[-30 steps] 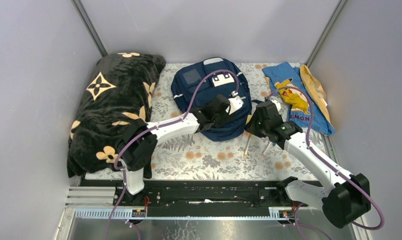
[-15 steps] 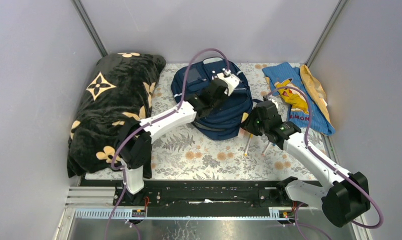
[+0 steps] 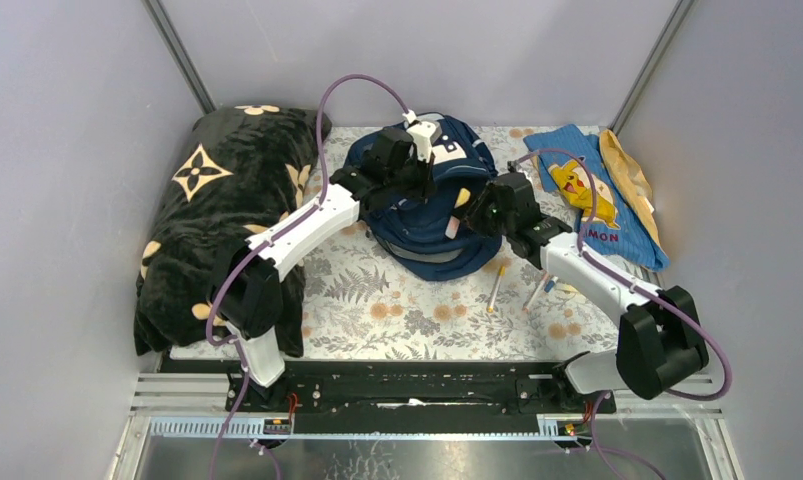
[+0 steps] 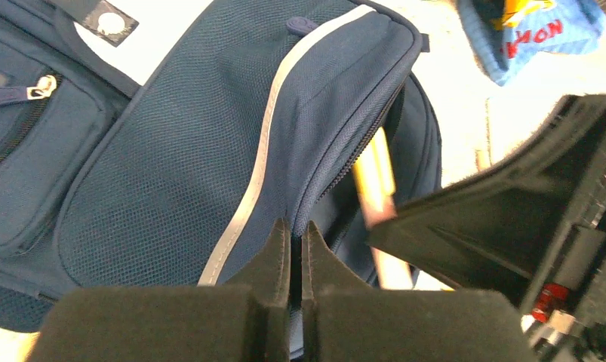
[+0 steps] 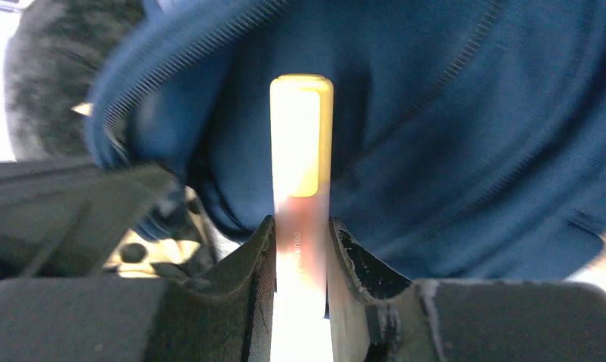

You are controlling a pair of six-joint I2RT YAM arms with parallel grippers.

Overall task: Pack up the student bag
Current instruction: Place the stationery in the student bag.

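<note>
The navy student bag (image 3: 427, 225) lies at the middle back of the table, its top flap raised. My left gripper (image 3: 423, 150) is shut on the flap's edge beside the zip and the pale stripe (image 4: 254, 158), jaws (image 4: 295, 230) pinching the fabric. My right gripper (image 3: 473, 212) is shut on a pink marker with a yellow cap (image 5: 301, 136). The marker points into the gap under the flap, with the bag's blue lining (image 5: 450, 113) behind it. In the left wrist view the marker (image 4: 375, 181) shows at the zip opening.
A black blanket with tan flowers (image 3: 227, 210) fills the left side. A light-blue cloth with a yellow cartoon figure (image 3: 592, 200) and a yellow cloth (image 3: 629, 180) lie at the back right. A few pens (image 3: 497, 285) (image 3: 535, 291) lie on the floral mat near the bag.
My left gripper shut on the bag's flap and lifted it up and toward the back. My right gripper moved left with the marker, up to the bag's opening.
</note>
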